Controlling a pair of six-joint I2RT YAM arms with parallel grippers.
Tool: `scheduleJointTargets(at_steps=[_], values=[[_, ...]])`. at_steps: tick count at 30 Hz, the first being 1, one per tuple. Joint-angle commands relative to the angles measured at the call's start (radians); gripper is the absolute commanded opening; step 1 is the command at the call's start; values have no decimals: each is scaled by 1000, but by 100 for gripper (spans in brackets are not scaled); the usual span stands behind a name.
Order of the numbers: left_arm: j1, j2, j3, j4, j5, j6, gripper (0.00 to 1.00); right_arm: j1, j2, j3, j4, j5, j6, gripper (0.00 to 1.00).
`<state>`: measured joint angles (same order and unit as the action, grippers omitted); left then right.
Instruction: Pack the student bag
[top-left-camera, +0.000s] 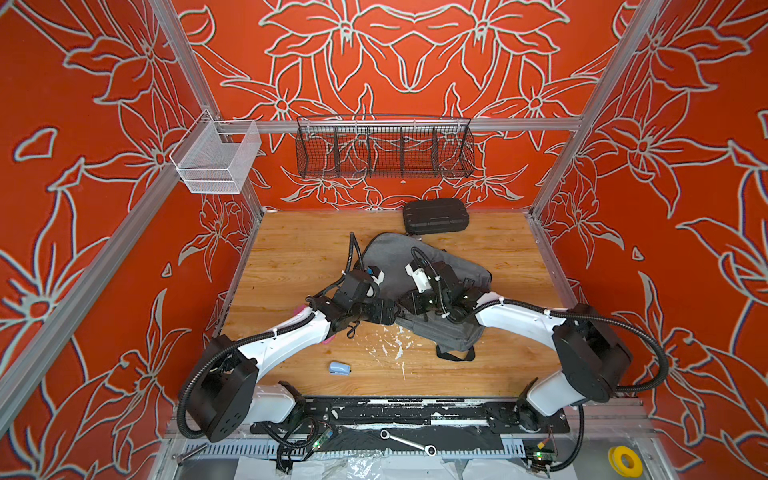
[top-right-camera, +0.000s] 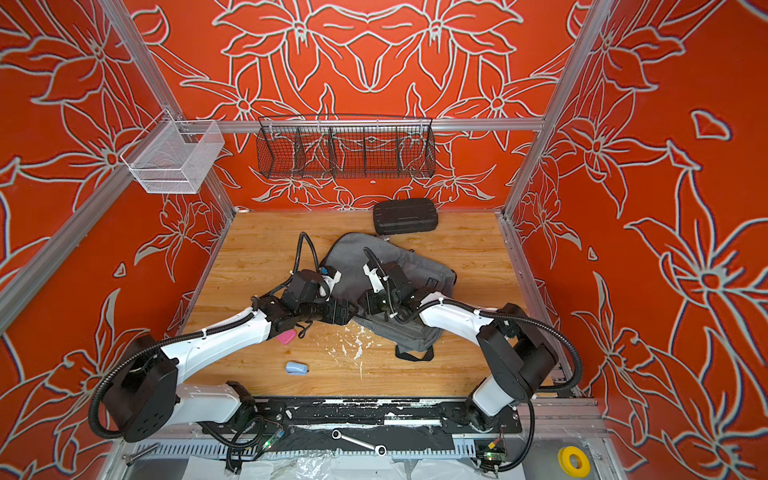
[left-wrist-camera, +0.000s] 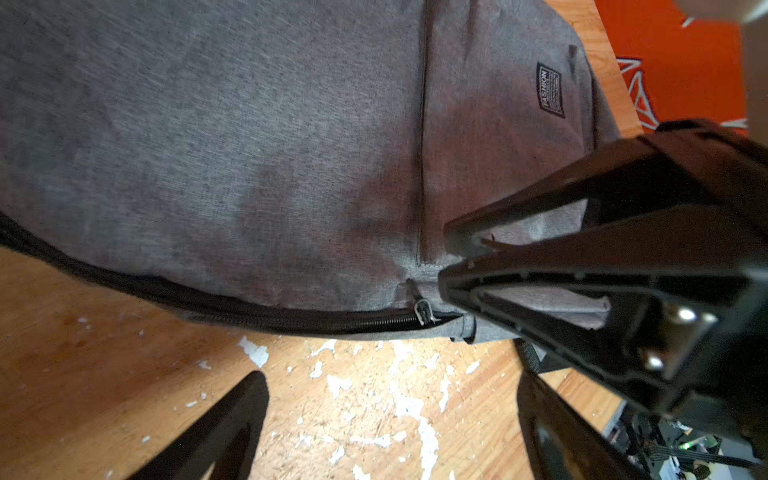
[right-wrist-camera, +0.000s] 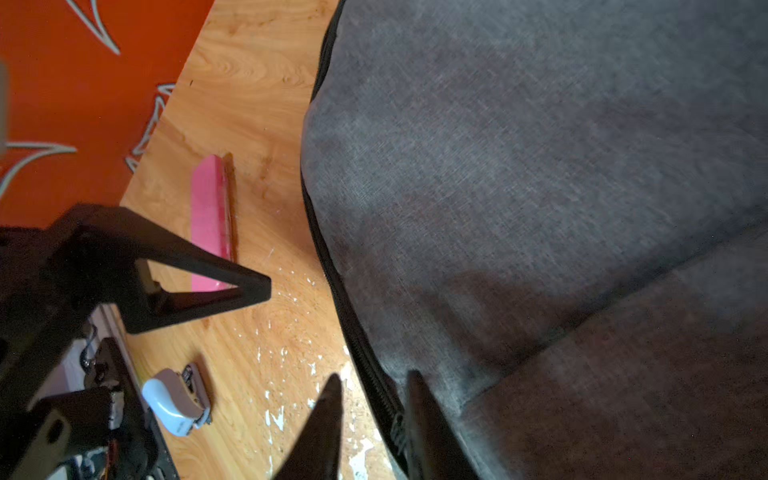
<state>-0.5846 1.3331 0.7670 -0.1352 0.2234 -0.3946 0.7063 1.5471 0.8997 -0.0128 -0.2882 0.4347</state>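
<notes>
On the desk (top-left-camera: 291, 257), a flat pink block (top-right-camera: 286, 336) is seen farthest left, with a small light-blue stapler (top-left-camera: 338, 368) nearer the front edge. The left gripper (left-wrist-camera: 390, 386) is held over bare desk just beside the zipper (left-wrist-camera: 291, 322) of the student bag (top-left-camera: 390, 249), its fingers (left-wrist-camera: 232, 428) spread wide. The bag is laid flat mid-desk. The right gripper (right-wrist-camera: 374, 380) is set astride that zippered edge, its fingers (right-wrist-camera: 424, 424) slightly parted. A black ribbed case (top-left-camera: 434, 216) is placed behind, near the back wall.
</notes>
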Motion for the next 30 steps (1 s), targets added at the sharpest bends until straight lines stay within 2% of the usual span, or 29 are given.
scheduleJointTargets(at_steps=[1, 3, 6, 13, 15, 17, 23, 30], values=[[-5, 32, 58, -39, 4, -42, 92, -9, -77, 12, -149, 62, -41, 47], [-5, 58, 99, -81, -4, -82, 91, -16, -123, -6, -196, 93, -50, 49], [-7, 118, 170, -142, 12, -147, 86, -18, -148, -27, -272, 105, -56, 44], [-56, 324, 333, -295, 34, -236, 72, -18, -144, -164, -243, 107, 80, 21], [-73, 372, 369, -328, 34, -260, 66, -18, -156, -198, -231, 124, 102, 17], [-92, 409, 398, -355, 23, -282, 64, -18, -171, -223, -221, 138, 104, 13], [-148, 519, 497, -480, -62, -313, 58, -19, -218, -314, -153, 156, 98, 6], [-160, 588, 552, -499, -116, -368, 51, -19, -212, -388, -83, 135, 101, 2]])
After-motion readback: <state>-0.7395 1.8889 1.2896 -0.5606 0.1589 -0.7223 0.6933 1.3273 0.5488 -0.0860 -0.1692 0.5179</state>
